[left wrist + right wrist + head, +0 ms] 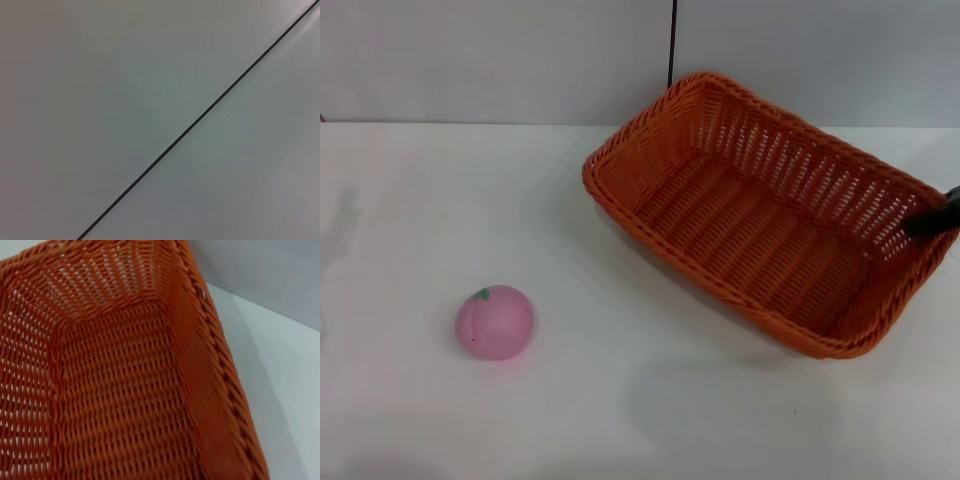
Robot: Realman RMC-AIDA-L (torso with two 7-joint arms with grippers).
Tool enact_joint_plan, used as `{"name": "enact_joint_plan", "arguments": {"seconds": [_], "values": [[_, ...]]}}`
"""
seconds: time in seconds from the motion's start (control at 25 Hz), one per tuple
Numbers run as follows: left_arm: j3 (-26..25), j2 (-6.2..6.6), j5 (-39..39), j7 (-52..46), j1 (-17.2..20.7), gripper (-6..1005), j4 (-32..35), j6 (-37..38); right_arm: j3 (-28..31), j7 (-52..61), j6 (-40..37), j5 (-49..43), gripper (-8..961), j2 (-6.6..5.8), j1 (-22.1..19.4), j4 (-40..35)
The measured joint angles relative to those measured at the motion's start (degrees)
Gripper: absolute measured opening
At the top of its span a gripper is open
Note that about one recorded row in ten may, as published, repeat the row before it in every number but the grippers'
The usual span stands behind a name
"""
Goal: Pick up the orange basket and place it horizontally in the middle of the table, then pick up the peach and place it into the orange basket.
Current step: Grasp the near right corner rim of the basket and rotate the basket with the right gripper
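White counter (620,400), matte, backed by a pale grey wall (470,60) with one dark vertical seam (672,45). Orange basket (760,215) sits askew at far right; peach (495,321) lies well apart, front left. Right gripper (932,219) meets the basket's right rim, jaws closing; left gripper unseen.
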Motion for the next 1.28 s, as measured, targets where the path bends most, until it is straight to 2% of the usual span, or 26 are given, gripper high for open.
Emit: {"name": "enact_joint_plan", "arguments": {"seconds": [0.08, 0.28, 0.92, 1.28], "values": [[0.04, 0.00, 0.00, 0.00, 0.04, 831, 0.00, -0.02, 0.00, -0.14, 0.02, -0.01, 378, 0.08, 0.00, 0.22], [0.05, 0.03, 0.00, -0.01, 0.31, 831, 0.09, -0.19, 0.00, -0.17, 0.38, 0.03, 211, 0.26, -0.08, 0.35], [0.23, 0.01, 0.00, -0.74, 0.82, 830, -0.12, -0.32, 0.89, -0.45, 0.35, 2.28, 196, 0.60, -1.37, -0.10], [0.23, 0.00, 0.00, -0.78, 0.80, 830, -0.18, -0.20, 1.63, -2.79, -2.16, 13.07, 183, -1.14, -4.44, -2.61]]}}
